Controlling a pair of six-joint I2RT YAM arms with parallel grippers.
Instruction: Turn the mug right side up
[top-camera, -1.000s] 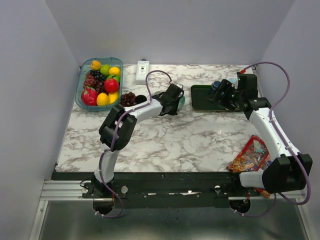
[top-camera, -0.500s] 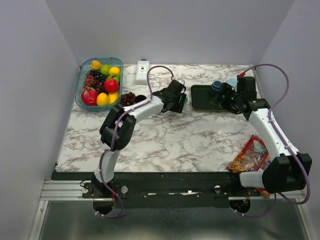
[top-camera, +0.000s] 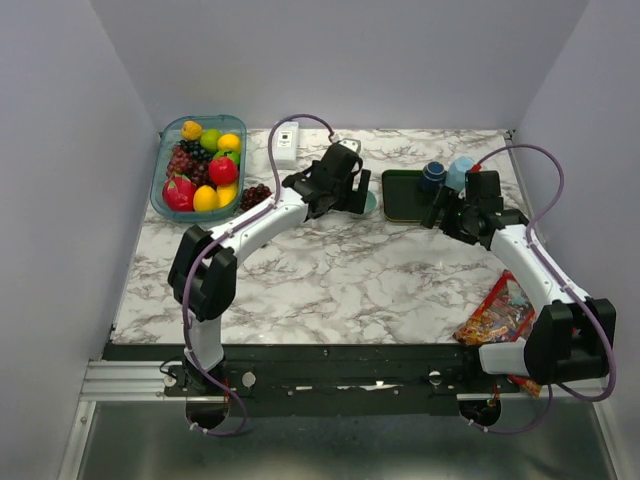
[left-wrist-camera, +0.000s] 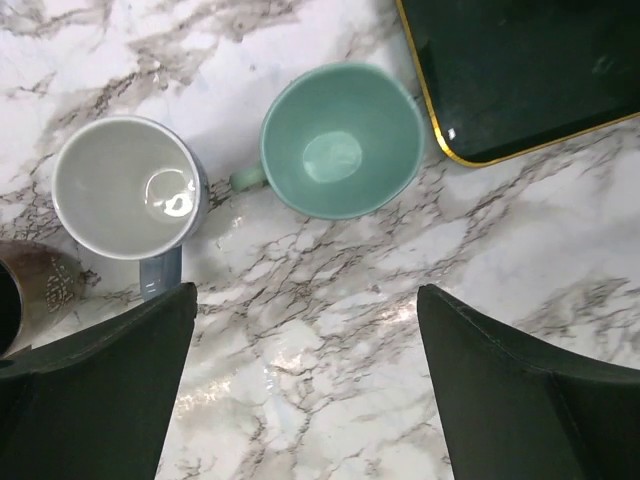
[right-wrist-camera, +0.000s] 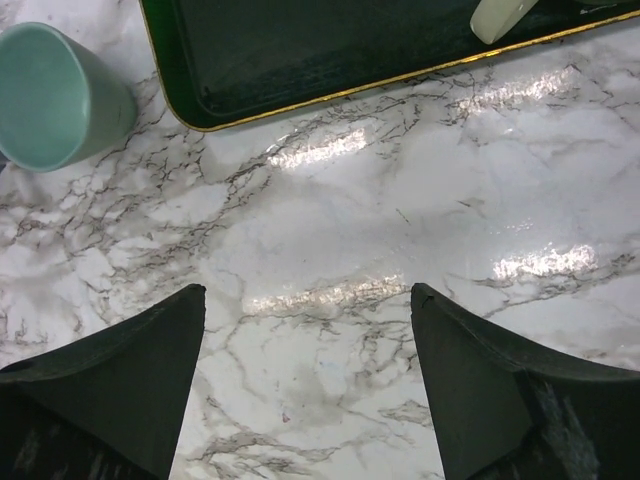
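Note:
The teal mug (left-wrist-camera: 340, 140) stands right side up on the marble, mouth open to the left wrist camera, handle (left-wrist-camera: 245, 178) pointing left. Its edge peeks out beside the left arm in the top view as the teal mug (top-camera: 371, 203). My left gripper (left-wrist-camera: 307, 292) hovers above and just short of it, open, only bare marble between the fingers. A grey mug (left-wrist-camera: 125, 185) with a white inside stands upright next to it. My right gripper (right-wrist-camera: 308, 290) is open over bare marble near the tray's front edge, the teal mug (right-wrist-camera: 55, 95) at its far left.
A dark green gold-rimmed tray (top-camera: 405, 195) lies right of the mugs, with a dark blue cup (top-camera: 433, 175) and a light blue cup (top-camera: 461, 170) at its back. A fruit basket (top-camera: 198, 165), grapes (top-camera: 257, 195) and a white device (top-camera: 287, 140) sit back left. A snack bag (top-camera: 500, 310) lies front right.
My left gripper opened and rose away from the teal mug. The right gripper opened a little and drew slightly back from the tray.

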